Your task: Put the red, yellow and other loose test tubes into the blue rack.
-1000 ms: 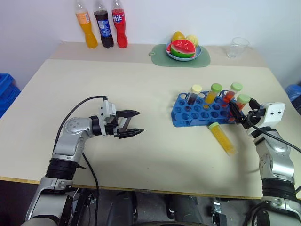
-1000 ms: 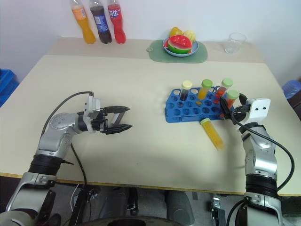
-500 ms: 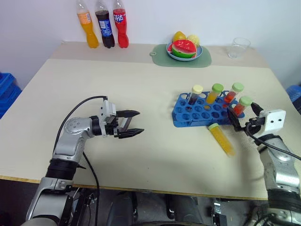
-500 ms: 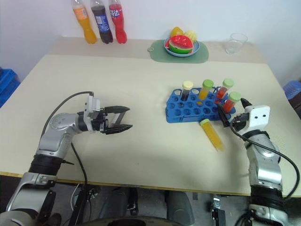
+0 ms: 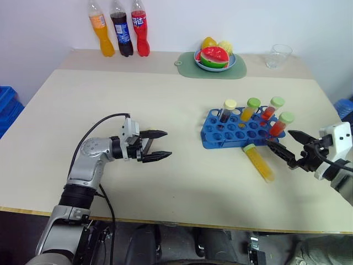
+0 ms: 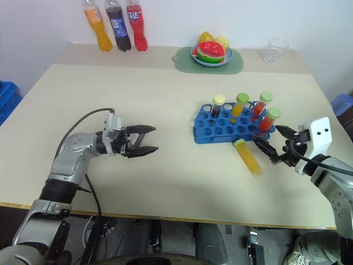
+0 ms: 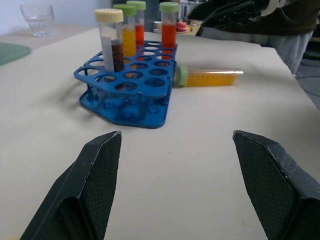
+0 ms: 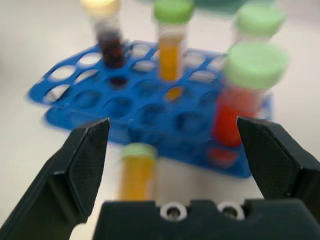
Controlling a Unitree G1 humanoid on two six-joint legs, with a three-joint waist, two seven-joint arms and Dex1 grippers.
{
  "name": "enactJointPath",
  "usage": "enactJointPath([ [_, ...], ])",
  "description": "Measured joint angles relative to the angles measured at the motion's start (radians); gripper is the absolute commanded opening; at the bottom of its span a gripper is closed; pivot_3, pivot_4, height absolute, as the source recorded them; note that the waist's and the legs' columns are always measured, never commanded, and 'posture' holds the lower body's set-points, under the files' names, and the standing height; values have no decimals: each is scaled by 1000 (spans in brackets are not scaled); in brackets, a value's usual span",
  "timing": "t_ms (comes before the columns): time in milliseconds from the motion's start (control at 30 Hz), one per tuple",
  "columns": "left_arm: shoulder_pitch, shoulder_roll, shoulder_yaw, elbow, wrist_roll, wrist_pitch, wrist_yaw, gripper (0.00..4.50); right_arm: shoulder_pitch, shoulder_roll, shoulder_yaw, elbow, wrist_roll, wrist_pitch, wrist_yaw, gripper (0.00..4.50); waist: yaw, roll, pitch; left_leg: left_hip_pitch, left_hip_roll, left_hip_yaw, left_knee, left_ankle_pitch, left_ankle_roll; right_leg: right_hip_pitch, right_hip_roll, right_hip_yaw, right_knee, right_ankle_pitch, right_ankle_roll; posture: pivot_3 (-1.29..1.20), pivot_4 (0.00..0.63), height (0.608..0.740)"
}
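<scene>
- Test tubes: four stand upright in the blue rack [image 5: 234, 130]. The cream-capped tube [image 5: 228, 110] with dark liquid sits toward the rack's left end. A green-capped tube of orange-yellow liquid [image 5: 250, 109] stands next to it, and a light-green-capped red tube [image 5: 272, 108] is further right.
- A fourth one, the red-orange tube [image 5: 280, 124] with a green cap, stands at the rack's right end, in the row nearer the robot.
- The yellow tube [image 5: 260, 162] lies flat on the table [image 5: 165, 99], just in front of the rack's near right corner. Its light green cap points toward the rack; whether cap and rack touch is hard to tell.
- The rack sits on the right half of the table, with most of its holes unfilled.
- The right gripper [image 5: 286, 144] hovers just right of the lying yellow tube, its two black fingers spread wide and holding nothing. In its wrist view the fingers frame the rack and the red-orange tube.
- The left gripper [image 5: 161, 144] hangs level above the left half of the table, pointing toward the rack and well apart from it. Its fingers are also spread and hold nothing.
- Along the far edge stand three soft-drink bottles [image 5: 118, 30], a plate of fruit [image 5: 215, 59] on a green mat, and a clear cup [image 5: 278, 55].
</scene>
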Motion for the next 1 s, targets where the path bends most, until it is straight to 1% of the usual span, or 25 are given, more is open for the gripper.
enactJointPath([
  [133,-7,-6,-1,3,0,-7,-1,3688,-115,-44,32,26,56,200,-37,4448,0,0,0,0,0,0,0,0,0,0,0,0,0,0,0,0,150,740],
  [200,-5,-6,-1,3,0,-7,0,3688,-160,-44,45,48,78,277,-54,4448,1,-1,0,0,0,0,0,0,0,0,0,0,0,0,0,0,150,740],
  [300,12,-3,0,-9,0,-7,7,3688,-202,-50,110,71,74,361,-70,4448,1,-1,0,-1,0,0,0,0,0,0,0,0,0,0,0,0,150,740],
  [433,37,4,1,-22,0,-4,22,3688,-206,-52,191,81,39,401,-69,4448,1,-1,0,-1,0,0,0,0,0,-1,0,0,0,0,0,0,150,740],
  [733,65,17,5,-65,-2,0,47,3688,-267,-63,355,151,-92,349,-25,4448,-3,-1,0,-1,0,0,0,0,0,-1,0,0,0,0,0,0,150,740],
  [833,73,23,5,-80,-2,8,50,3688,-294,-78,406,170,-139,322,1,3661,-3,-1,0,-1,0,0,0,0,0,-1,0,0,0,0,0,0,150,740],
  [900,73,27,7,-84,-2,11,52,3688,-307,-88,431,188,-176,305,14,2761,-3,-1,0,-1,0,0,0,0,0,-1,0,0,0,0,0,0,150,740],
  [933,74,27,7,-85,-2,12,55,3688,-311,-91,440,192,-192,298,22,2178,-3,-1,0,-1,0,0,0,0,0,-1,0,0,0,0,0,0,150,740],
  [1000,79,26,7,-91,-2,15,60,3688,-313,-94,454,193,-211,284,34,1242,-3,-1,0,-1,0,0,0,0,0,-1,0,0,0,0,0,0,150,740],
])
